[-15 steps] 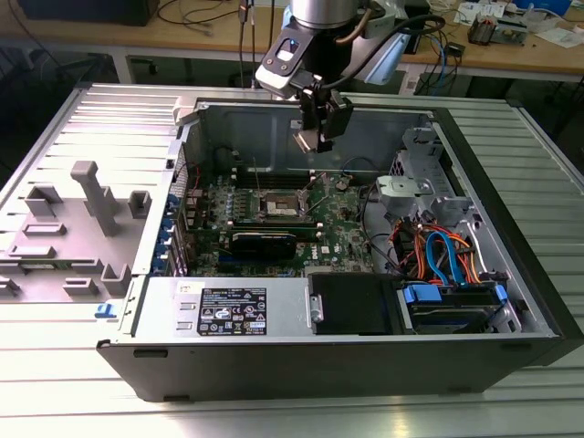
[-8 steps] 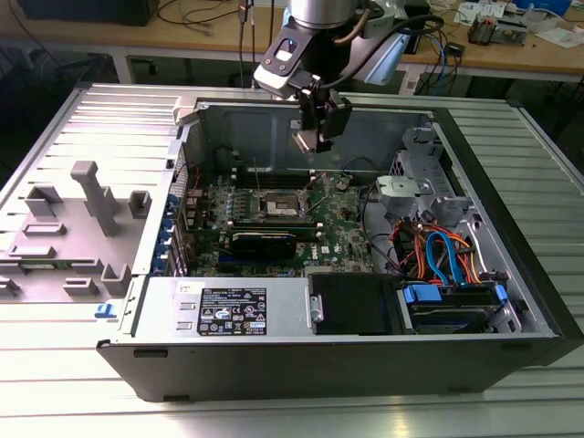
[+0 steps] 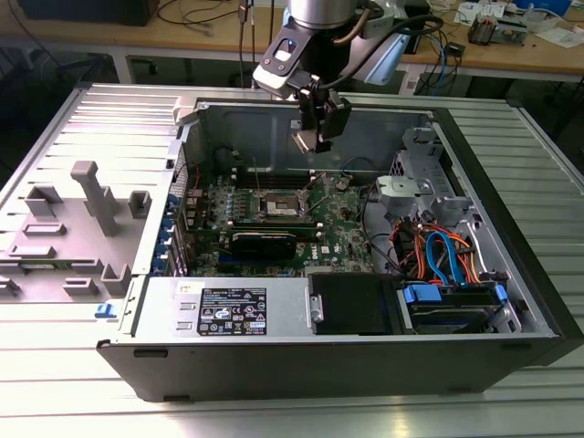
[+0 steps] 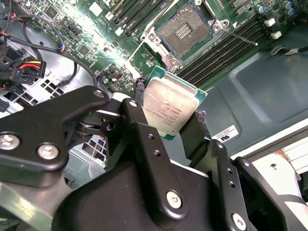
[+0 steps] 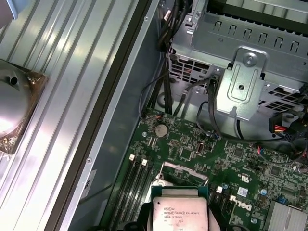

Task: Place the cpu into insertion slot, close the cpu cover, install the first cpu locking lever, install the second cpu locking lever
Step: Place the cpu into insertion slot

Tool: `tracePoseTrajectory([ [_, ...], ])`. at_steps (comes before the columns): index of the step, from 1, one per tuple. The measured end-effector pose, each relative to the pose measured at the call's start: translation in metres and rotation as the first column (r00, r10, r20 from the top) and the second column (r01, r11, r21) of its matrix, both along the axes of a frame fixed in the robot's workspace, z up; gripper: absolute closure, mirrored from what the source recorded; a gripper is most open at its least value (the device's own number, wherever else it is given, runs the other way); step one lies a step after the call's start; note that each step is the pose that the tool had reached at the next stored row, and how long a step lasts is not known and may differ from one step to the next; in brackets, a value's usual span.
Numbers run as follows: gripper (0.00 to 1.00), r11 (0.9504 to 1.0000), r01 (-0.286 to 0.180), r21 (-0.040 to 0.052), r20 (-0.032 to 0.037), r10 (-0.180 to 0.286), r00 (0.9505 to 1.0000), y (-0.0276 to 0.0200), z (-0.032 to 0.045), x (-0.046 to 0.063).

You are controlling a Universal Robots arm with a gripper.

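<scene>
My gripper (image 3: 311, 140) hangs inside the open computer case, shut on the cpu (image 4: 169, 107), a flat square chip with a silver top and a green edge. Black fingers (image 4: 138, 103) press on two opposite edges of the chip. The cpu (image 5: 180, 211) is in the air above the green board, apart from it. The insertion slot (image 4: 185, 30) lies below with its dark centre bare inside a silvery rim. It sits mid-board (image 3: 284, 206). The cpu cover (image 5: 184, 171) looks swung up behind the chip. A thin locking lever (image 4: 240, 36) stands raised beside the slot.
Long black memory slots (image 4: 219, 53) flank the socket. A metal drive cage (image 5: 240, 82) with cable bundles (image 3: 438, 251) fills the exterior view's right. The power supply (image 3: 228, 308) lies along the near wall. A grey plastic fixture (image 3: 91, 205) sits outside the case.
</scene>
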State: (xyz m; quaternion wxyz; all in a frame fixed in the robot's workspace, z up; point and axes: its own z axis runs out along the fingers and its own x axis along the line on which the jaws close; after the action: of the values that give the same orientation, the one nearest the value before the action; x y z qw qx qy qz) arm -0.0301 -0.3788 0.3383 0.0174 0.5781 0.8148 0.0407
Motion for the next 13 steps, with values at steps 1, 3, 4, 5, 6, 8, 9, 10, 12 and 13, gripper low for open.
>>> tracePoseTrajectory([
  [1,0.45,1.0000,0.003,0.0000,0.0000,-0.003,1.0000,0.0000,-0.0002,0.0000],
  [3,0.45,1.0000,0.007,0.0000,0.0000,-0.007,1.0000,0.0000,-0.0005,-0.0005],
  [4,0.45,1.0000,0.008,0.0000,0.0000,-0.008,1.0000,0.0000,-0.0006,-0.0009],
  [5,0.45,1.0000,0.009,-0.0001,0.0000,-0.009,1.0000,0.0000,-0.0008,-0.0012],
  [6,0.45,0.9999,0.010,0.0000,0.0000,-0.010,0.9999,0.0000,-0.0009,-0.0016],
  [8,0.45,0.9999,0.013,0.0000,0.0000,-0.013,0.9999,0.0000,-0.0013,-0.0024],
  [9,0.45,0.9999,0.015,0.0000,0.0000,-0.015,0.9999,0.0000,-0.0015,-0.0029],
  [10,0.45,0.9999,0.017,0.0000,-0.0001,-0.017,0.9999,0.0000,-0.0018,-0.0030],
  [12,0.45,0.9997,0.024,0.0000,-0.0002,-0.024,0.9997,0.0000,-0.0023,-0.0038],
  [13,0.45,0.9994,0.035,0.0000,-0.0003,-0.035,0.9994,0.0000,-0.0029,-0.0044],
])
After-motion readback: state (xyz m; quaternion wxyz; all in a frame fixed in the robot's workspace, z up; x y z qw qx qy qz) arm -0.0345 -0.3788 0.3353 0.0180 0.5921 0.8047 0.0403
